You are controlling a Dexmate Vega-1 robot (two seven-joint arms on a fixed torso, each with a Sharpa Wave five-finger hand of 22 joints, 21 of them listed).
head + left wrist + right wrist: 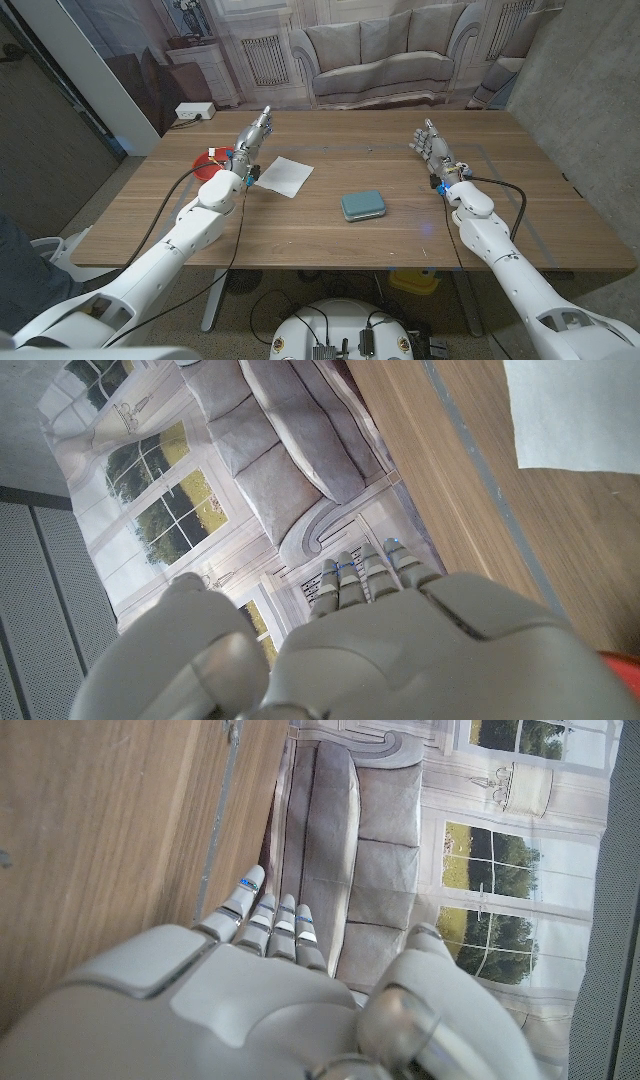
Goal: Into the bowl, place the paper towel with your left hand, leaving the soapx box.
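Note:
A white paper towel (284,176) lies flat on the wooden table, left of the middle; a corner of the paper towel (575,410) is in the left wrist view. The red bowl (207,164) stands at the table's left, partly hidden behind my left hand (253,140); a sliver of the bowl (622,660) shows past the hand's back. My left hand (380,640) is raised above the table between bowl and towel, fingers straight, holding nothing. A teal soap box (364,205) lies mid-table. My right hand (432,148) stands open at the right, fingers up.
A grey taped line (505,165) runs across the table near my right hand. A white power strip (193,111) sits on the table at the far left corner. A backdrop printed with a sofa (380,50) hangs behind the table.

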